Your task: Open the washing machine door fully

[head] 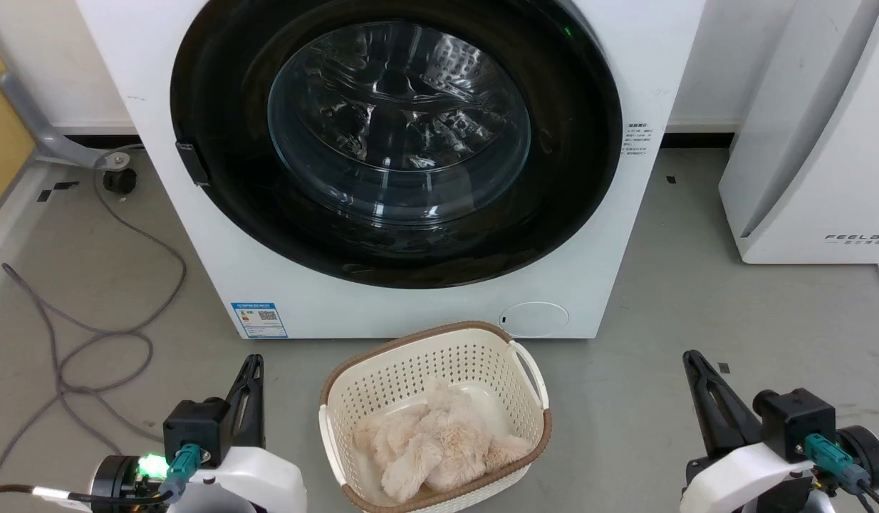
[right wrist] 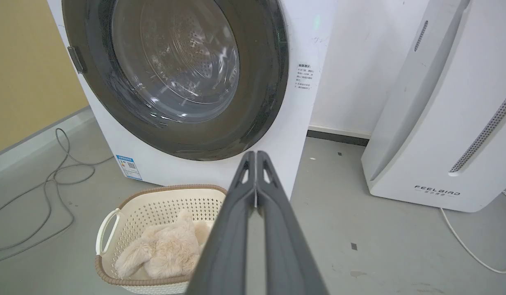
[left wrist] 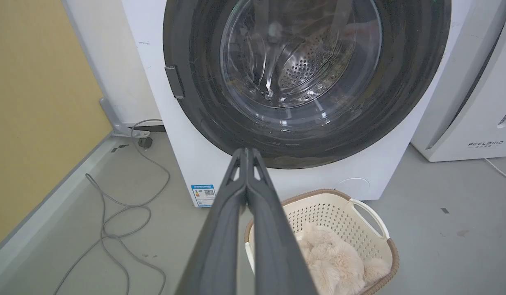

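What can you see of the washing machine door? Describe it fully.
The washing machine door is large and round, nearly as wide as the white washing machine. A glossy black rim surrounds a bulging clear glass bowl, with a small dark tab at its left edge. It is shut, flat against the front. Nothing touches it: the left gripper and right gripper sit low, apart from it.

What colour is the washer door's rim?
Glossy black; the rim shows best in the head view.

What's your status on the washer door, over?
Left gripper shut, empty, off the door. Right gripper the same. Washing machine door closed, untouched. Laundry basket on floor before it.
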Robot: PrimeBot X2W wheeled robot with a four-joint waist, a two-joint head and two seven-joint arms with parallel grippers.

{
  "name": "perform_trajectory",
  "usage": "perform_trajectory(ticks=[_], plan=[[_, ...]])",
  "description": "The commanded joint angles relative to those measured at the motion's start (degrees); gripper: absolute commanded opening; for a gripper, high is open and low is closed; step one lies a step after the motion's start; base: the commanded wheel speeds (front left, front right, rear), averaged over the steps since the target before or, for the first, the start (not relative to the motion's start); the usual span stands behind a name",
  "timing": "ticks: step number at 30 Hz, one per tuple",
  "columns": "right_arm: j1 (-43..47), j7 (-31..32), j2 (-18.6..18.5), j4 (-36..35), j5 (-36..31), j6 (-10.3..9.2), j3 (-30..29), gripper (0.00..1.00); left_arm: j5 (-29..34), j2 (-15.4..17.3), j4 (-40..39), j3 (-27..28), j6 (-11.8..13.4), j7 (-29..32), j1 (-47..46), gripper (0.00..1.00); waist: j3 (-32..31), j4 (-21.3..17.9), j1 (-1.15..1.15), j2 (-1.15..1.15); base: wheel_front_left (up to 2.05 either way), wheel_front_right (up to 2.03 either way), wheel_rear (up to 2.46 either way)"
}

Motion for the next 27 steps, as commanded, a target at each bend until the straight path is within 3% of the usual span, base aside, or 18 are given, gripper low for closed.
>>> perform_trajectory(ticks=[1,4,5,27], plan=[[-0.68,0.02,0.05,0.1,-0.44,0.03,0.03,0.0,0.14,0.03,0.1,-0.07,0.16,0.02,-0.91,0.0,0.0,0.0,0.0,0.0,0.0,0.0,0.0],[-0.68,0.02,0.05,0.1,-0.44,0.03,0.03,0.0,0.14,0.03,0.1,-0.07,0.16,0.02,-0.91,0.0,0.0,0.0,0.0,0.0,0.0,0.0,0.0],[0.0,-0.03,0.0,0.0,0.01,0.0,-0.02,1.0,-0.01,0.0,0.0,0.01,0.01,-0.03,0.0,1.0,0.0,0.0,0.0,0.0,0.0,0.0,0.0],[-0.27,-2.28,0.01,-0.83,5.26,0.0,-1.58,1.0,-1.32,0.0,0.07,-0.54,1.2,-2.28,-0.34,1.0,0.27,0.01,0.0,0.0,0.0,0.0,0.0]])
